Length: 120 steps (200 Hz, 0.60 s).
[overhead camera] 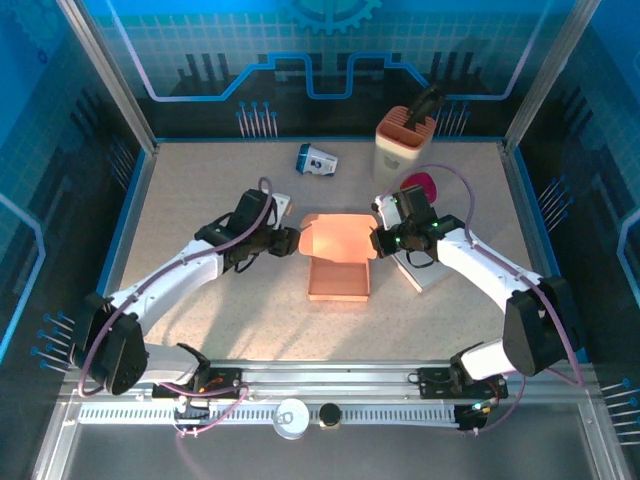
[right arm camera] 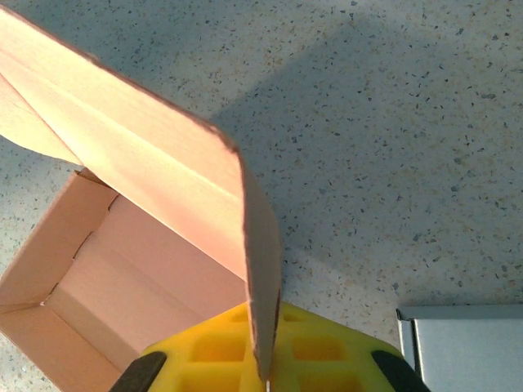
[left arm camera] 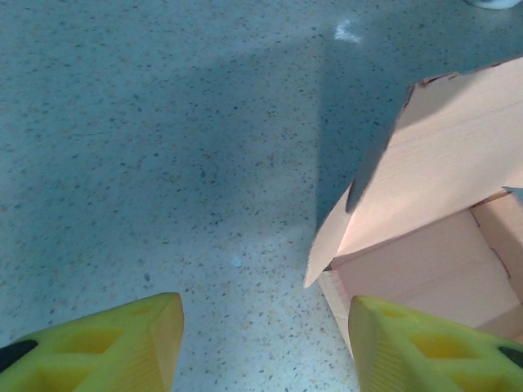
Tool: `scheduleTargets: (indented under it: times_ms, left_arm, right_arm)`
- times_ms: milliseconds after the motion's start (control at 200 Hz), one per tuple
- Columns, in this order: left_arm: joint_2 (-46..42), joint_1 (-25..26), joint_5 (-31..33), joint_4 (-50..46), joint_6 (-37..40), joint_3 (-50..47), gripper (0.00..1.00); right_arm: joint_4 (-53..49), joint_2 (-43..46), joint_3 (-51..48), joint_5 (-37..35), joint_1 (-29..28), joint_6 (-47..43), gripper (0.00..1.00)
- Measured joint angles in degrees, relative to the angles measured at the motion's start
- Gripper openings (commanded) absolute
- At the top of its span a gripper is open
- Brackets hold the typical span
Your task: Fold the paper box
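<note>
The lid fold is in hand: the box [overhead camera: 338, 268] sits open on the worktop [overhead camera: 200, 190]. The right gripper [right arm camera: 265, 363] pinches its lid flap [right arm camera: 261, 261]. The left gripper [left arm camera: 265, 335] is partly open just left of the box. Next, probably, the flap needs tucking inward.

**A robot lab test cell**

Aluminium frame posts [overhead camera: 105, 75] and blue panels [overhead camera: 330, 50] printed with gear and circuit graphics wall in a speckled table [overhead camera: 200, 200]. A left arm [overhead camera: 170, 280] and a right arm [overhead camera: 480, 265] are bolted to a slotted rail [overhead camera: 350, 378] along its near edge.
</note>
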<state>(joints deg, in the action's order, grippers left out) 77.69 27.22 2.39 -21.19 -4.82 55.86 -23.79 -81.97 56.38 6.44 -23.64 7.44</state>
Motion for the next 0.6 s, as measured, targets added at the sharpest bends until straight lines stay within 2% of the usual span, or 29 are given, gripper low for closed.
scheduleTargets:
  times_ms: [115, 280, 445, 600]
  left_arm:
    - [2.75, -0.66, -5.62, 2.12, 2.58, 0.00, 0.56]
    - [4.37, -1.36, -11.39, 4.42, 5.14, 0.02, 0.53]
    - [7.80, -1.51, -13.46, 4.85, 6.62, 0.92, 0.38]
    - [10.69, -1.51, -13.51, 4.83, 6.45, 1.62, 0.33]
  right_arm:
    - [-0.02, 0.00, 0.04, 0.00, 0.00, -0.46, 0.01]
    - [-0.17, 0.00, 0.31, 0.00, 0.00, -1.07, 0.00]
    - [-0.17, 0.00, 0.31, 0.00, 0.00, -1.11, 0.00]
    - [-0.17, 0.00, 0.31, 0.00, 0.00, -1.11, 0.00]
